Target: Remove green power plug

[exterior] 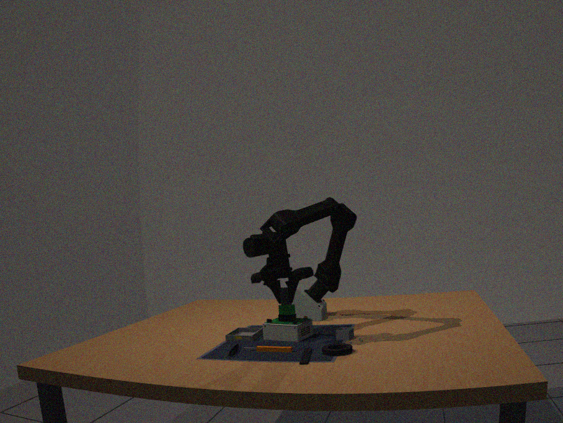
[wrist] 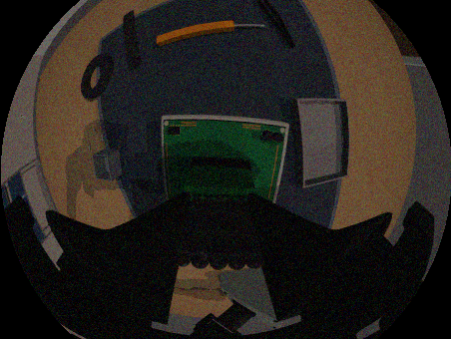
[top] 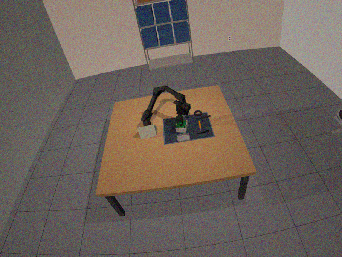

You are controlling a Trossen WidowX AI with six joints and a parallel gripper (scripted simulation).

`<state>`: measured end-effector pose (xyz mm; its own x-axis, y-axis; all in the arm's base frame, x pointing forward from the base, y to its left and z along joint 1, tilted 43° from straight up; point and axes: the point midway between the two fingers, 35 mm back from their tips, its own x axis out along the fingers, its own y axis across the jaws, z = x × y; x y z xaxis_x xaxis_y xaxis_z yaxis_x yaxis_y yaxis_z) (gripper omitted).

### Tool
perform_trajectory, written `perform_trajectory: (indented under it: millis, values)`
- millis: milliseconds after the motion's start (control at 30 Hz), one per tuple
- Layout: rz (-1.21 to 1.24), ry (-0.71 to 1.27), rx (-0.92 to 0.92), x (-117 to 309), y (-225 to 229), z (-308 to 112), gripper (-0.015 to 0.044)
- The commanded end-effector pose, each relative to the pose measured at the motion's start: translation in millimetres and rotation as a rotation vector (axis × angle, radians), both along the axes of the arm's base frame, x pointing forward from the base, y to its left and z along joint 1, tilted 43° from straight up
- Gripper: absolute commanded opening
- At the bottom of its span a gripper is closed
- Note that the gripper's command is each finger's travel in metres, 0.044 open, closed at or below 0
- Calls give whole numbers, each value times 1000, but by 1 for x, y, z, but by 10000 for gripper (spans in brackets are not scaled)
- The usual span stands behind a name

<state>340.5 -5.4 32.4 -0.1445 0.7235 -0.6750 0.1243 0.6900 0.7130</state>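
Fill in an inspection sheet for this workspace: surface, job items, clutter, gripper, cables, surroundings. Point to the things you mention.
Surface: wooden table [top: 171, 163] [exterior: 150, 359], dark blue mat [top: 170, 138] on it.
Job items: green plug [exterior: 286, 311] upright in its socket on the circuit board [wrist: 225, 135]; grey tray [top: 183, 137] [exterior: 243, 333] [wrist: 319, 142] beside the board's box.
Clutter: orange-handled screwdriver [top: 199, 124] [exterior: 273, 349] [wrist: 196, 32], black ring [top: 197, 111] [exterior: 336, 353] [wrist: 85, 77], two dark slim items, small grey block [exterior: 344, 333] [wrist: 107, 165].
Gripper: closed on the plug.
Cables: nothing seen.
Surroundings: shelf rack [top: 171, 22] with blue bins, wall outlet [top: 229, 38].
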Motion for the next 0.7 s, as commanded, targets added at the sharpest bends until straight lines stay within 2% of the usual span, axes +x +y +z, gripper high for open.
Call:
perform_trajectory:
  millis: [0,433,667]
  values:
    - [-50,-9,49,1,-22,9,0]
    - [1,-8,-217,7,-19,40,0]
    - [-18,-9,-124,7,-36,47,0]
